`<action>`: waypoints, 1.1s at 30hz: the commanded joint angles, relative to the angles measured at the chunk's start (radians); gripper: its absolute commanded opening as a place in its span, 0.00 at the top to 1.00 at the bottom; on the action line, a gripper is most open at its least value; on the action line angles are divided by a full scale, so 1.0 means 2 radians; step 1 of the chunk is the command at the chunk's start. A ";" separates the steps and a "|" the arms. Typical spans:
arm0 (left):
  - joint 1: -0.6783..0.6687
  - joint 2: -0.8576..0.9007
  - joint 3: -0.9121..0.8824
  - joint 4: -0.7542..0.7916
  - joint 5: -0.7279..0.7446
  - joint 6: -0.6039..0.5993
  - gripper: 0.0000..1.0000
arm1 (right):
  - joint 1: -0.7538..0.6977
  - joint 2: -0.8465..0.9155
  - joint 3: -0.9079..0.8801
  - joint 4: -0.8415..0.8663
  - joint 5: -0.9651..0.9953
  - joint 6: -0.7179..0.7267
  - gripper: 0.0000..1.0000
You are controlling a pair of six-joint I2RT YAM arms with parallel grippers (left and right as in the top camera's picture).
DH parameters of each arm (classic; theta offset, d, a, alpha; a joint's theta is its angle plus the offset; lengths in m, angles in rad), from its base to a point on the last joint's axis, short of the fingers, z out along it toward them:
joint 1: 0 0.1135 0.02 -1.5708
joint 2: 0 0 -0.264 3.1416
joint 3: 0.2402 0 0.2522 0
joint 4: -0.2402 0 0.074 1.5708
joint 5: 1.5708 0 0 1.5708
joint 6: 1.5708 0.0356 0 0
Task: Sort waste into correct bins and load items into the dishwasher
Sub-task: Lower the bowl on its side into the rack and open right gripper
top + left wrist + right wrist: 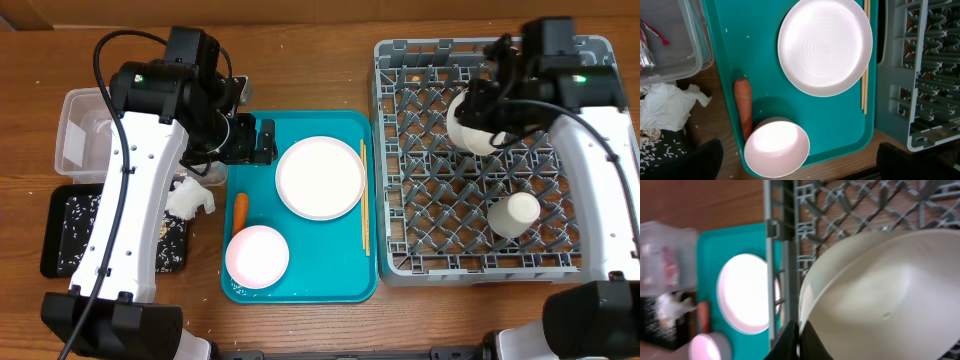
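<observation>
My right gripper [487, 112] is shut on the rim of a white bowl [472, 128] and holds it tilted over the grey dish rack [400, 255]; the right wrist view shows the fingers [800, 337] pinching the bowl's rim [880, 290]. A white cup [518, 213] lies in the rack. My left gripper [250, 140] is open and empty above the teal tray's far left corner. On the tray lie a white plate [320, 177], a pink bowl [257, 256] and a carrot [240, 208]. The left wrist view shows the plate [825, 45], bowl [776, 148] and carrot [743, 107].
Wooden chopsticks [364, 195] lie along the teal tray's [300, 290] right side. A crumpled napkin [190, 197] sits on the table left of the tray. The clear tub [85, 135] holds a red wrapper [657, 32]. The black tray [70, 235] holds rice grains.
</observation>
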 commanded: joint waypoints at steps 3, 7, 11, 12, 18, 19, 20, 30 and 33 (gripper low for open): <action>-0.003 0.001 0.006 -0.001 -0.001 0.004 0.00 | -0.059 -0.004 -0.001 -0.034 -0.219 -0.212 0.96; -0.003 0.001 0.006 -0.001 -0.001 0.004 0.00 | -0.089 -0.003 -0.018 -0.053 -0.245 -0.278 0.96; -0.003 0.001 0.006 -0.001 -0.001 0.004 0.00 | -0.098 0.008 -0.054 -0.058 -0.297 -0.319 0.96; -0.003 0.001 0.006 -0.001 -0.001 0.004 0.00 | -0.098 0.013 -0.064 -0.062 -0.314 -0.338 0.96; -0.003 0.001 0.006 -0.001 -0.001 0.004 0.00 | -0.098 0.039 -0.128 -0.054 -0.384 -0.418 0.96; -0.003 0.001 0.006 -0.001 -0.001 0.004 0.00 | -0.099 0.044 -0.131 -0.051 -0.391 -0.423 0.96; -0.003 0.001 0.006 -0.001 -0.001 0.004 0.00 | -0.101 0.049 -0.132 -0.052 -0.398 -0.427 0.96; -0.003 0.001 0.006 -0.001 -0.001 0.004 0.00 | -0.113 0.057 -0.132 -0.038 -0.386 -0.430 0.96; -0.003 0.001 0.006 -0.001 -0.001 0.004 0.00 | -0.120 0.057 -0.133 -0.038 -0.379 -0.430 0.96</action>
